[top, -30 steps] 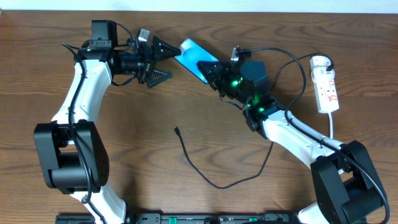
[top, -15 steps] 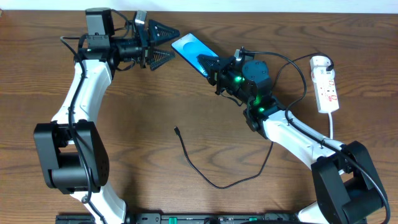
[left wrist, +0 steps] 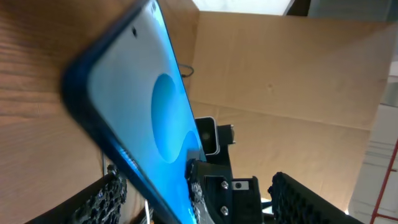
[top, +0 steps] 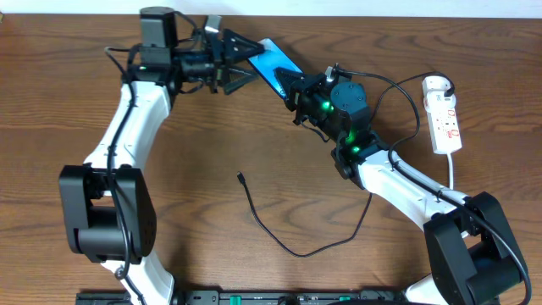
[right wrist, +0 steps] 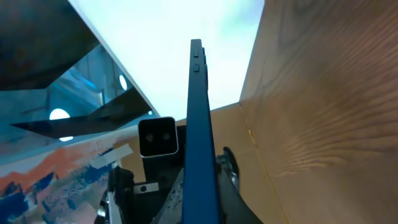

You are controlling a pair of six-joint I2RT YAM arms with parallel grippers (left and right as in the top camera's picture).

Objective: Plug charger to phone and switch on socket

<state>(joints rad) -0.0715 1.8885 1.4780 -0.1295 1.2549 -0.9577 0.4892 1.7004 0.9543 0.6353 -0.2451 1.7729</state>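
Note:
The phone (top: 273, 61), slim with a bright blue screen, is held off the table at the back, tilted. My right gripper (top: 294, 89) is shut on its lower right end; the right wrist view shows the phone (right wrist: 198, 112) edge-on between the fingers (right wrist: 227, 171). My left gripper (top: 251, 63) is open, a finger on either side of the phone's upper left end. In the left wrist view the phone (left wrist: 137, 93) runs between the spread fingers (left wrist: 102, 199), with gaps on both sides. The charger (top: 271, 233), a thin black cable, lies loose at mid-table. The white socket (top: 445, 119) lies at the far right.
The charger's connector tip (top: 241, 176) points up-left, below the phone. A white cord (top: 453, 174) leaves the socket toward the right arm's base. The back edge of the table runs just behind the phone and the left gripper.
My left gripper has moved right and toward the back, up to the phone's end, and its jaws have narrowed. My right gripper has carried the phone slightly toward the back.

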